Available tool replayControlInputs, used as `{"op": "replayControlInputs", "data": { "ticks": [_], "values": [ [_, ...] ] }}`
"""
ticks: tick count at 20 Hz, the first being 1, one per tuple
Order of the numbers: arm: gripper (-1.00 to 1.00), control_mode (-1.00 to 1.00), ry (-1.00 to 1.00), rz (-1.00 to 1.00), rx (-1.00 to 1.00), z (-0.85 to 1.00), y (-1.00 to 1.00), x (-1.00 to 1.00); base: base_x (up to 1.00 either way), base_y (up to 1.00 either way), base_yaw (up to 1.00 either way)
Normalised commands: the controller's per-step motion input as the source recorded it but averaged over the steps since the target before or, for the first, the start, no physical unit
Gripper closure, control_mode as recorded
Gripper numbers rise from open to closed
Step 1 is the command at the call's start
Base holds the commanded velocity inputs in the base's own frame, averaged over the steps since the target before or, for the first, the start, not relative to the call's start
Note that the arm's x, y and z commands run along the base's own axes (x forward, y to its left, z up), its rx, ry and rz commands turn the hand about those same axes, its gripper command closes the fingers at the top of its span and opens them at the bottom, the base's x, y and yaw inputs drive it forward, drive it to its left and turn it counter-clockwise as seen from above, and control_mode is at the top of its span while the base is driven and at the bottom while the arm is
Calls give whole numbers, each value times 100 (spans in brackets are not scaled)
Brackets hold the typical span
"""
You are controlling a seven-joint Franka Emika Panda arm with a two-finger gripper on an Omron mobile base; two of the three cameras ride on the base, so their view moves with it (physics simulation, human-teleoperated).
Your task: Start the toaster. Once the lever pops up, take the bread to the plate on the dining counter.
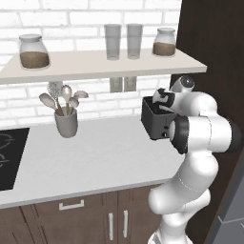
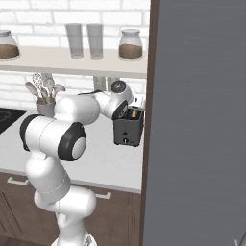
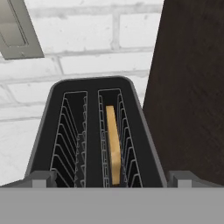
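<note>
Hidden: toaster [image 3: 94, 131] front is cut off below.
Bread [image 3: 113, 144]: seated in the slot between the fingertips [image 3: 41, 178].
Fingers: spread wide, nothing gripped.

the toaster [image 3: 94, 135] is centred in the hand view, the bread [image 3: 113, 146] held in its right slot, a dark panel [image 3: 192, 87] at right.

I see a toaster [image 3: 92, 131] of matt black plastic with thin shiny metal wires in its slots, a smooth grey worktop [image 1: 95, 157] over dark wood cabinets [image 1: 71, 219], rough white brick wall [image 1: 95, 14], and clear glass jars [image 1: 33, 51] on the shelf.
</note>
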Motion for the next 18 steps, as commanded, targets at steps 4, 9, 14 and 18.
{"op": "replayControlInputs", "data": {
  "ticks": [4, 9, 14, 18],
  "values": [
    [-100, -100, 0, 0, 0, -4, 0, 0, 0, 0, 0],
    [-100, -100, 0, 0, 0, -1, 0, 0, 0, 0, 0],
    [-100, -100, 0, 0, 0, -2, 0, 0, 0, 0, 0],
    [-100, -100, 0, 0, 0, -5, 0, 0, 0, 0, 0]
  ]
}}
